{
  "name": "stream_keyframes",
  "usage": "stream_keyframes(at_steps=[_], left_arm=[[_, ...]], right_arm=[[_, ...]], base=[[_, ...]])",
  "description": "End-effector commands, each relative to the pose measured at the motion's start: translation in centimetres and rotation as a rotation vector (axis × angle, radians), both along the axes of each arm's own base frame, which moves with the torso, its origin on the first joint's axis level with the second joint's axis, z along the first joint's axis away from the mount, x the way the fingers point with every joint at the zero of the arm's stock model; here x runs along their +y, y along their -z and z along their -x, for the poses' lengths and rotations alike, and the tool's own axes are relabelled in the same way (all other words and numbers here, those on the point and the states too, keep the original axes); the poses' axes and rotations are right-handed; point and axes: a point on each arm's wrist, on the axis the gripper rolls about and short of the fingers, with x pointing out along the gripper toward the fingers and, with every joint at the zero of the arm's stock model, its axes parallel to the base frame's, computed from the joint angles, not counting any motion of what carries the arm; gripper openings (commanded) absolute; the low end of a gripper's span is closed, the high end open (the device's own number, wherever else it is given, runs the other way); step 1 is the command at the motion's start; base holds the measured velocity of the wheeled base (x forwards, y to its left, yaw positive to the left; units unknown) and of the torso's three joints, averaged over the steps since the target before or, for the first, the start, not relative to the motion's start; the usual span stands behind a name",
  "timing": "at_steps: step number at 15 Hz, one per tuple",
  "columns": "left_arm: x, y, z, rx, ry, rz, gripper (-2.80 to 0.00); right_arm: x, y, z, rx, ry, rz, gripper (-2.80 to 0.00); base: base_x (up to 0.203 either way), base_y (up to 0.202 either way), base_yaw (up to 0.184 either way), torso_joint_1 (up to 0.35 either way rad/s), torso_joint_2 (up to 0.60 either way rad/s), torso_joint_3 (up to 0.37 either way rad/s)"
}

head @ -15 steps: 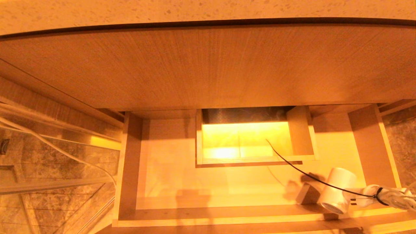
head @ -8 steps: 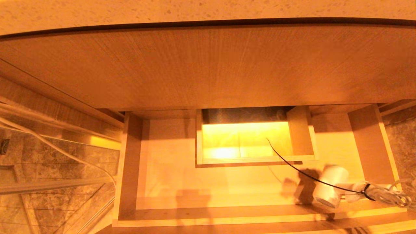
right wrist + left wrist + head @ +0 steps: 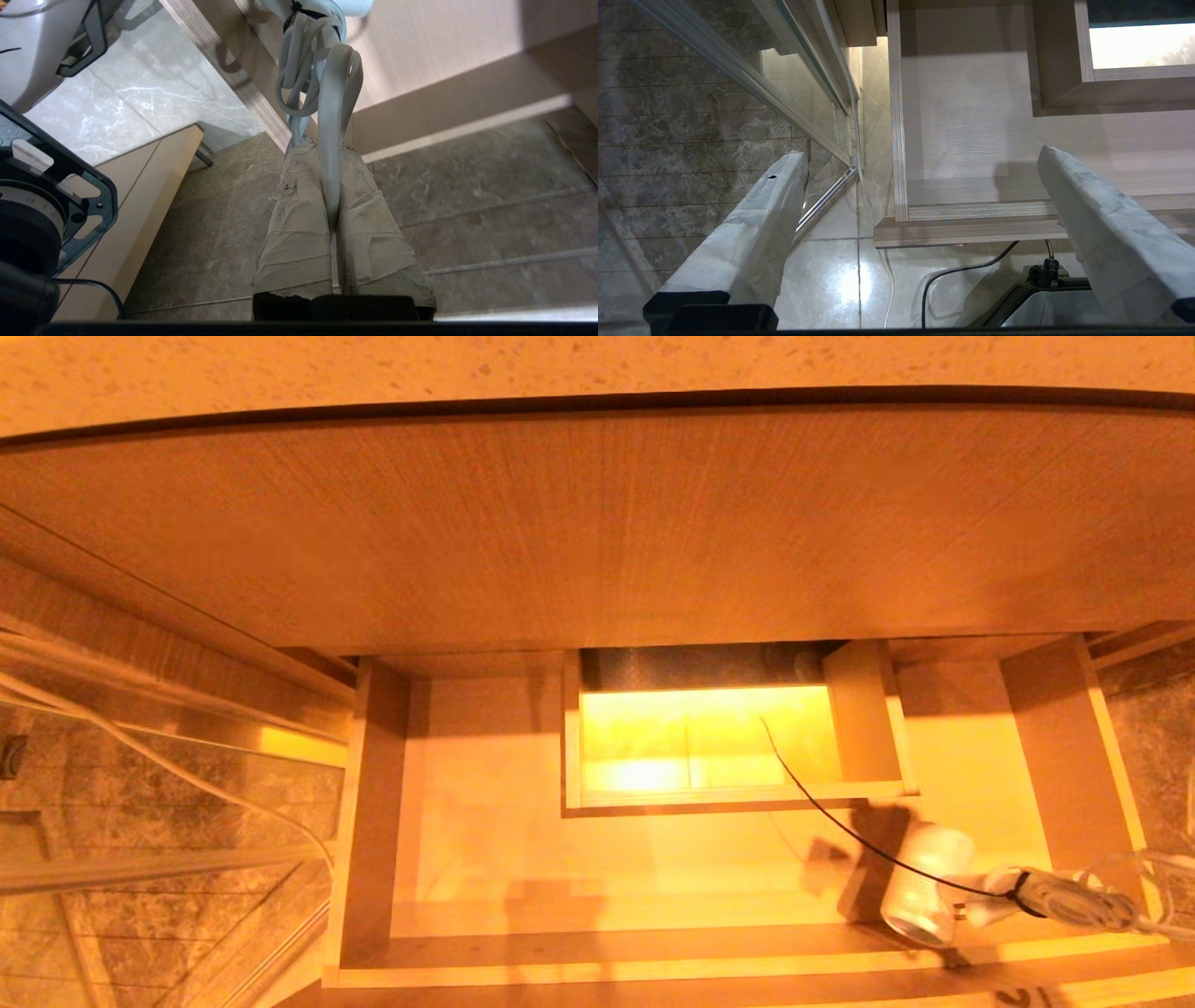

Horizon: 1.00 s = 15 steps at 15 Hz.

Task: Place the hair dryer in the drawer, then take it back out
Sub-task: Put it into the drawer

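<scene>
The white hair dryer (image 3: 924,882) hangs over the right front part of the open pale wood drawer (image 3: 485,859), its barrel end facing down toward me. Its bundled white cord (image 3: 1074,896) trails off to the right. In the right wrist view my right gripper (image 3: 322,144) is shut on a flat white loop of that cord (image 3: 334,93), so the dryer dangles below it; only a sliver of the dryer (image 3: 350,5) shows there. My left gripper (image 3: 922,153) is open with nothing between its fingers, near the front left corner of the drawer (image 3: 971,140).
A boxed notch (image 3: 700,737) sits at the drawer's mid-back, and a thin black wire (image 3: 822,803) runs from it toward the dryer. The large wood-grain panel (image 3: 597,523) overhangs the drawer. A glass door (image 3: 140,821) stands on the left. The robot's base (image 3: 1064,303) is below.
The hair dryer has swung leftward and farther in over the drawer, and its cord bundle has followed. The left arm has not moved.
</scene>
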Motion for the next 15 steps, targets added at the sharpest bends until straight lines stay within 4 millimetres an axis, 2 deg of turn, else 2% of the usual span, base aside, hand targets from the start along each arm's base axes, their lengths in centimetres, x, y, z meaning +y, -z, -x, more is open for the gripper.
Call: stream_keyframes(at_steps=[1, 5, 15], left_arm=[[0.0, 0.0, 0.0, 0.0, 0.0, 0.0, 0.0], [0.0, 0.0, 0.0, 0.0, 0.0, 0.0, 0.0], [0.0, 0.0, 0.0, 0.0, 0.0, 0.0, 0.0]], right_arm=[[0.0, 0.6, -1.2, 0.052, -0.008, 0.003, -2.8], [0.0, 1.6, -2.6, 0.112, -0.008, 0.001, -2.8], [-0.3, 3.7, -7.2, 0.101, 0.011, -0.001, -2.8]], base=[[0.0, 0.0, 0.0, 0.0, 0.0, 0.0], [0.0, 0.0, 0.0, 0.0, 0.0, 0.0], [0.0, 0.0, 0.0, 0.0, 0.0, 0.0]])
